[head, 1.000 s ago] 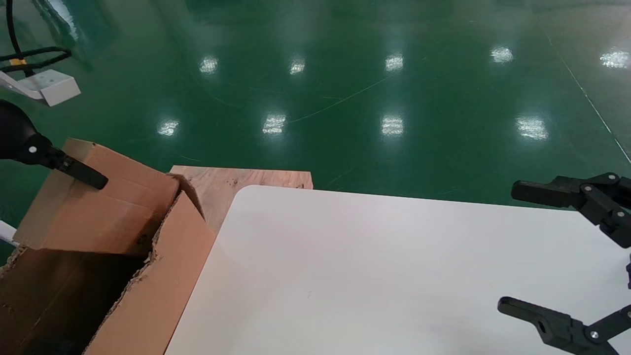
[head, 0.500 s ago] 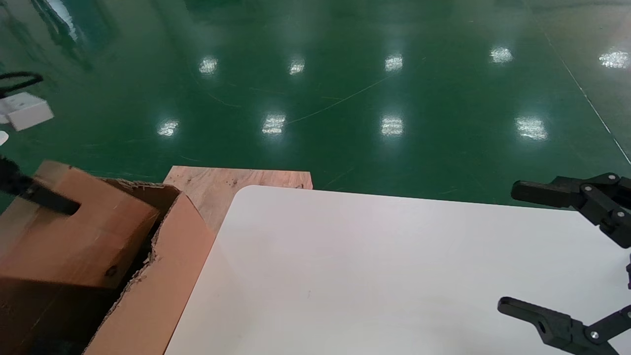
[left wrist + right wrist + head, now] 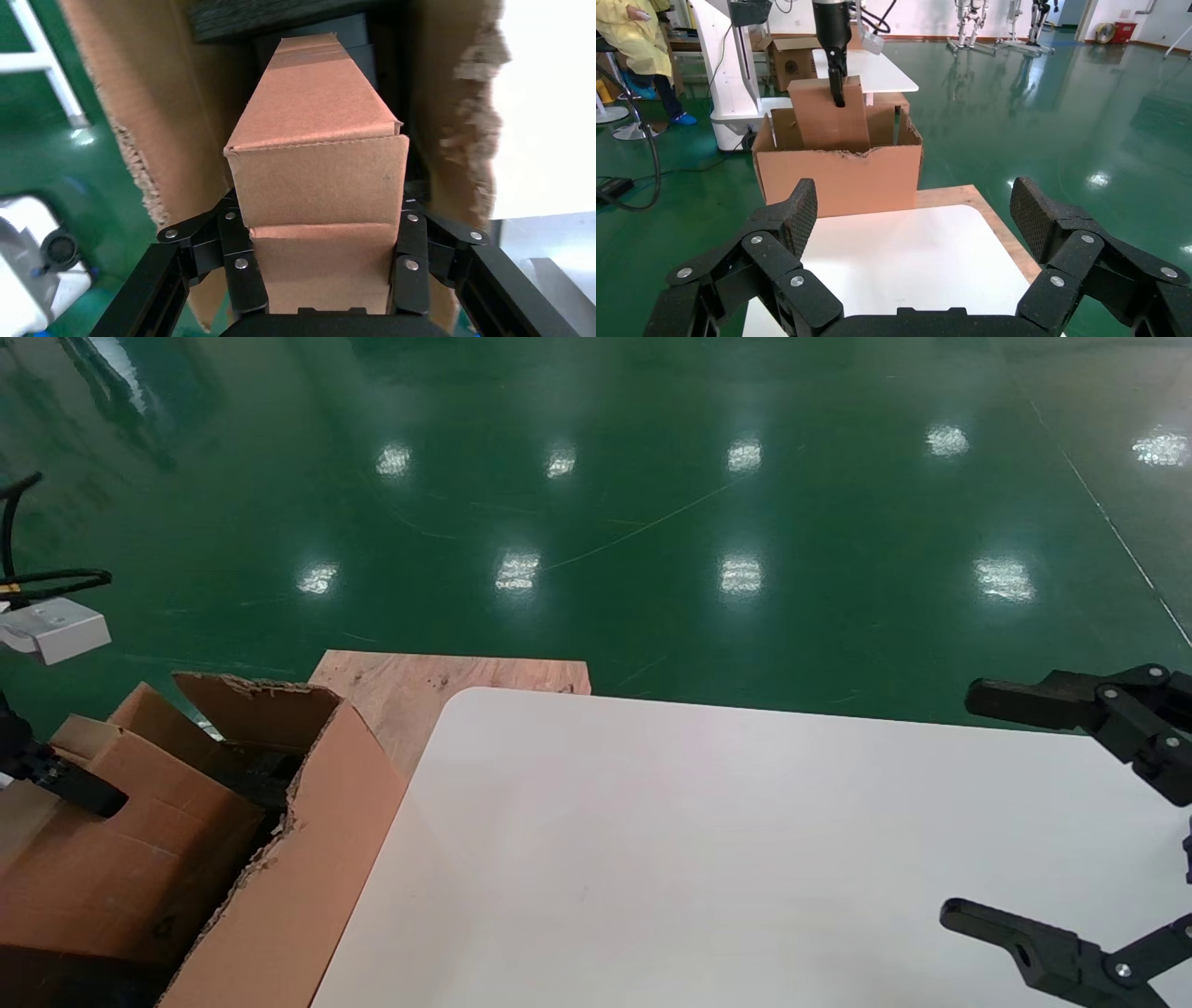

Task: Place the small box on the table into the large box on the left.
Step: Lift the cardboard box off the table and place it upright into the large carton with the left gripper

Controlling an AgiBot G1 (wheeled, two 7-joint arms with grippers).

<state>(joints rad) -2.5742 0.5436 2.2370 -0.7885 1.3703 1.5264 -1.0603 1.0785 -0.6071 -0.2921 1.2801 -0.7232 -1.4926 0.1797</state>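
— What's at nine o'clock?
— The left gripper (image 3: 320,281), clamped on the small box (image 3: 121,859), lowered partway into the large box (image 3: 307,859).
— And at three o'clock?
— The right gripper (image 3: 1034,812) spread wide over the table (image 3: 698,859).

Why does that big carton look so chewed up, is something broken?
The large box has ragged, torn flap edges, so it looks worn. Otherwise nothing stands out: the left claw holds the small box partly inside it, and the right claw hangs open over the table.
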